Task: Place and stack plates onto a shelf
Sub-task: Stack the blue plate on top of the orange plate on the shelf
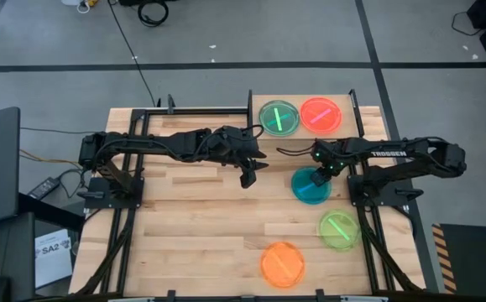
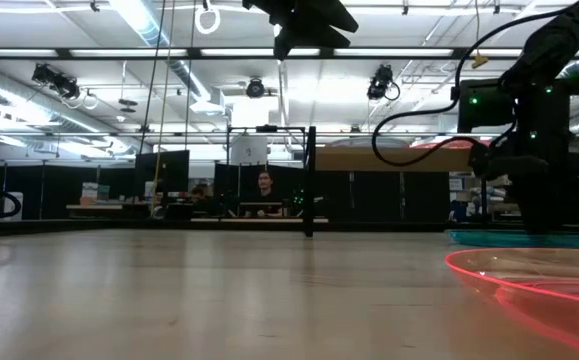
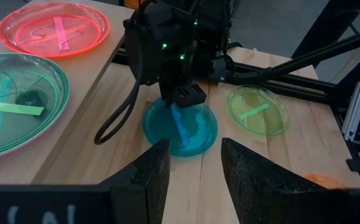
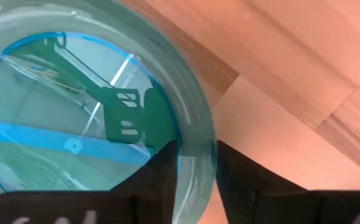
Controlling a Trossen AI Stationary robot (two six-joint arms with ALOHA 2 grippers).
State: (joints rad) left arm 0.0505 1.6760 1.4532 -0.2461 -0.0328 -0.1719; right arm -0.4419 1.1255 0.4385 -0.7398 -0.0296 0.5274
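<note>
**Right tool at the rim of the blue plate**

The plates are thin, glossy, see-through plastic discs with shallow raised rims, each crossed by a strip of its own colour. A green plate [image 1: 279, 117] and a pink plate [image 1: 321, 113] lie side by side, flat, on the shelf [image 1: 305, 96], a pale wood board at the far edge of the planked wooden surface [image 1: 192, 218].

Down on the surface, just in front of the shelf, sits the blue plate [image 1: 311, 186]. The right tool [image 4: 195, 168] is lowered onto it; in the right wrist view its two dark matte fingers [image 4: 242, 180] stand narrowly apart with the plate's curved rim running up between them, one finger inside the plate and one outside. Whether they actually press the rim, I cannot tell.

Nearer the front lie a lime-green plate [image 1: 339, 229] and an orange plate [image 1: 282, 263], well apart from each other.

The left tool [image 3: 192, 168] hangs above mid-surface, fingers parted and empty, pointing toward the blue plate.
</note>
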